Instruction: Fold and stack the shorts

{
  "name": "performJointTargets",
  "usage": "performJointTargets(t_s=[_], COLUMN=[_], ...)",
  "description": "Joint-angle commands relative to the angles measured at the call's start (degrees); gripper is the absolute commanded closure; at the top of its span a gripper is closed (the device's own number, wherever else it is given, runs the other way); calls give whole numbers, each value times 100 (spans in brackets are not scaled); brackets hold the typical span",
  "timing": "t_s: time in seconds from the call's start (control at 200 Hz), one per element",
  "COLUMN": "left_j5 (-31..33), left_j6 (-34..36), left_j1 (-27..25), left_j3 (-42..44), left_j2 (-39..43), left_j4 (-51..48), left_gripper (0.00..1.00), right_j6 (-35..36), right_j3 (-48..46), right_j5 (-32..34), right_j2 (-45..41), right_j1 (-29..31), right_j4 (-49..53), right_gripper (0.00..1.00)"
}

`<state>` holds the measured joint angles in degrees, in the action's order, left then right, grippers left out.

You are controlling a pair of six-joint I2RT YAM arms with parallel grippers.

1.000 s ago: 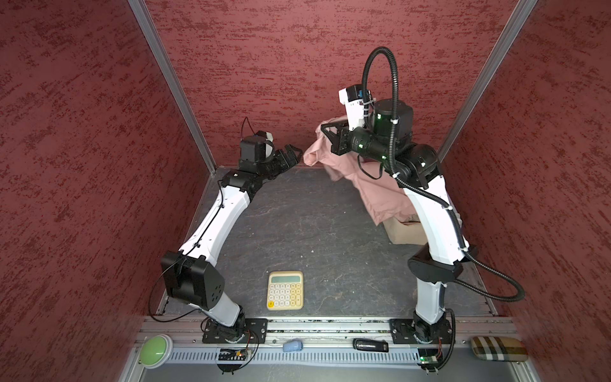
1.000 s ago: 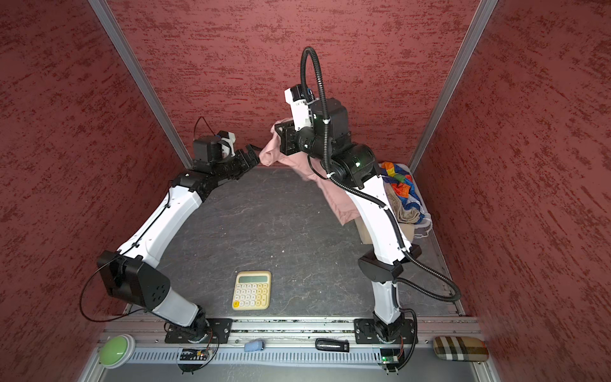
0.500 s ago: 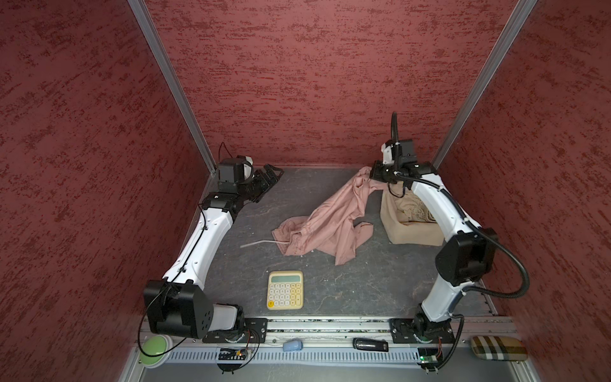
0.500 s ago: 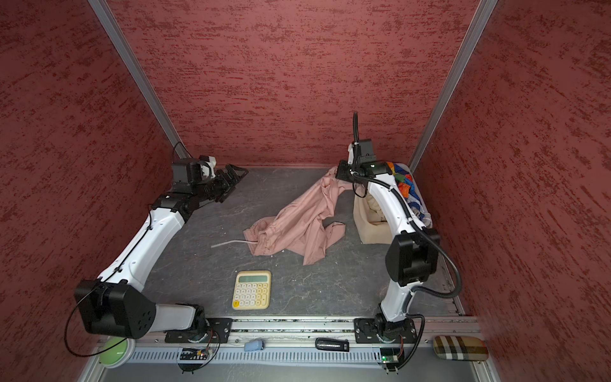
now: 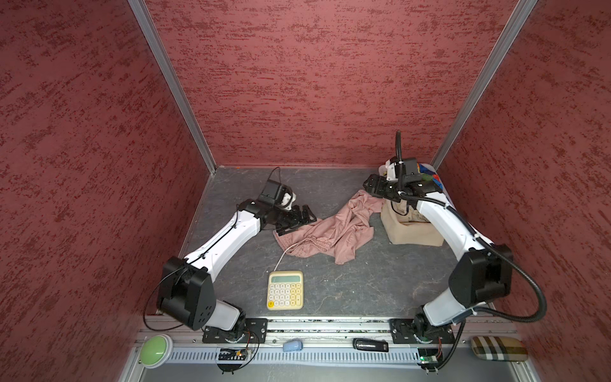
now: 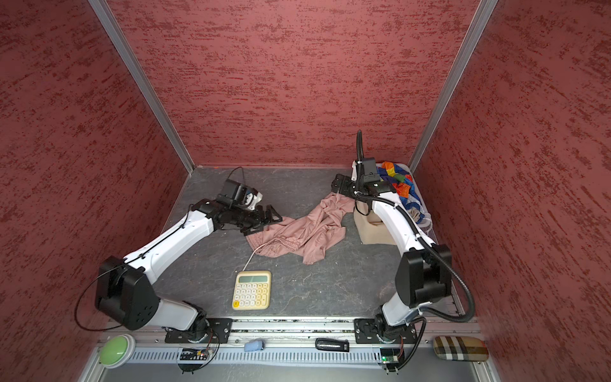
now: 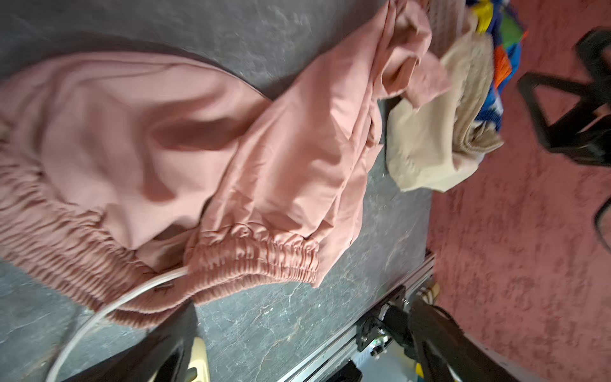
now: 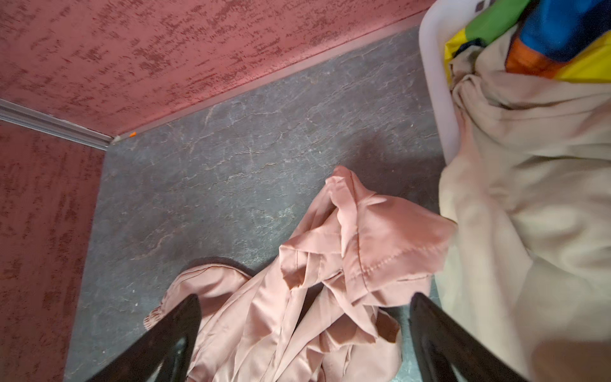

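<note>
While both arms reach over the dark table (image 5: 231,185), a top view shows the left arm stretched low from its base at 7 o'clock, elbow bent, with the left gripper (image 5: 299,216) spread wide at the 9 o'clock edge of the pink shorts (image 5: 330,231), which lie crumpled just past the table's centre toward 1 o'clock. The right arm rises from 5 o'clock and bends back to 2 o'clock, where the right gripper (image 5: 370,186) hangs just above the far tip of the pink cloth. The beige shorts (image 5: 410,230) hang beside it at 3 o'clock. A yellow calculator (image 5: 285,290) sits at 6 o'clock, and a white cord (image 5: 283,256) runs from the waistband toward it. Another top view gives the same poses and also shows the rainbow shorts (image 6: 393,175) heaped in the white basket (image 6: 427,216) at 2 o'clock. From the left wrist, the black fingers (image 7: 158,347) stand far apart with nothing between them, just short of the gathered waistband. From the right wrist, the fingers (image 8: 165,334) also stand wide apart and hold nothing. The pink cloth lies loose beneath them, and the beige pair spills over the basket rim.
</note>
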<state>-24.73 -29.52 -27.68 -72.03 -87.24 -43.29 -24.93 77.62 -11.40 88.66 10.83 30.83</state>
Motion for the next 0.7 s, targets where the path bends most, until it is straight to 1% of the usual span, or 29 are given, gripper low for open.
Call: performJointTargets(t_s=[0.0,0.03,0.095,0.145,0.245,0.301,0.421,0.526,0.646,0.691], left_j5=[1056,1258,1948,2365,2875,3296,3789,4097,4893,5034], left_j6=[1113,1269,1512,1634,1770,1737,1769,1922,2096,2132], left_j1=[-548,-689,-1002,-1249,-1782,-2020,-2235,-2413,-2742,-2790], left_j3=[-531,-618,-852,-1018,-1175,-1207,-1378,-1410,-1363,-1336], left_j2=[-549,-699,-1007,-1201,-1430,-1545,-1839,-1989,-2098,-2137], left_j4=[-844,-921,-1133,-1261,-1235,-1198,-1256,-1257,-1222,-1189], left_gripper=[1,1,0,0,1,1,1,0,1,1], right_j6=[-302,-350,-438,-507,-617,-639,-678,-740,-802,-821], right_j3=[-694,-865,-1204,-1407,-1702,-1765,-1806,-1855,-1872,-1857], right_j5=[-224,-280,-368,-458,-606,-653,-726,-799,-880,-886], right_j2=[-144,-215,-333,-397,-449,-418,-322,-268,-163,-124], right_j1=[16,16,17,17,21,16,16,16,16,16], right_j4=[-489,-572,-742,-862,-1071,-1144,-1243,-1394,-1539,-1586], right_gripper=[1,1,1,1,1,1,1,1,1,1])
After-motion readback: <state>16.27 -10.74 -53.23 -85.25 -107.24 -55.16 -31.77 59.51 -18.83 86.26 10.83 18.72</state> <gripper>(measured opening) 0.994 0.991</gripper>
